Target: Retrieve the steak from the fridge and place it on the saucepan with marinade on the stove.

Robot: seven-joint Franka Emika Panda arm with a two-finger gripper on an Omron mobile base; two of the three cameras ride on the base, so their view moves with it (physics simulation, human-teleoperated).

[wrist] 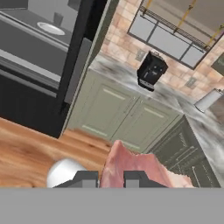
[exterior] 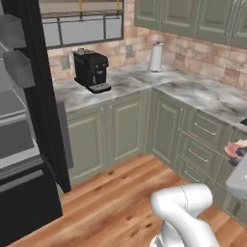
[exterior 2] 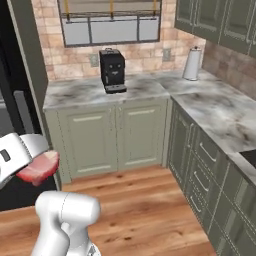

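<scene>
The steak (wrist: 139, 165), a pink-red raw lump, sits between my two dark fingertips (wrist: 87, 179), held up over the wooden floor. My gripper (wrist: 111, 180) is shut on it. In the right base view the steak (exterior 2: 40, 167) hangs at the far left under the white hand (exterior 2: 14, 157). In the left base view the steak (exterior: 234, 149) peeks in at the right edge. The black fridge (exterior: 34, 120) stands open on the left, grey shelves showing. A dark sliver (exterior 2: 250, 158) at the counter's right edge looks like the stove's corner. The saucepan is out of view.
A black coffee machine (exterior 2: 112, 70) and a paper towel roll (exterior 2: 192, 63) stand on the marble corner counter (exterior 2: 210, 107). Green cabinets (exterior 2: 117, 137) line the wall below. A round white plate (wrist: 51, 28) lies on a fridge shelf. Open wooden floor (exterior 2: 145, 210) lies ahead.
</scene>
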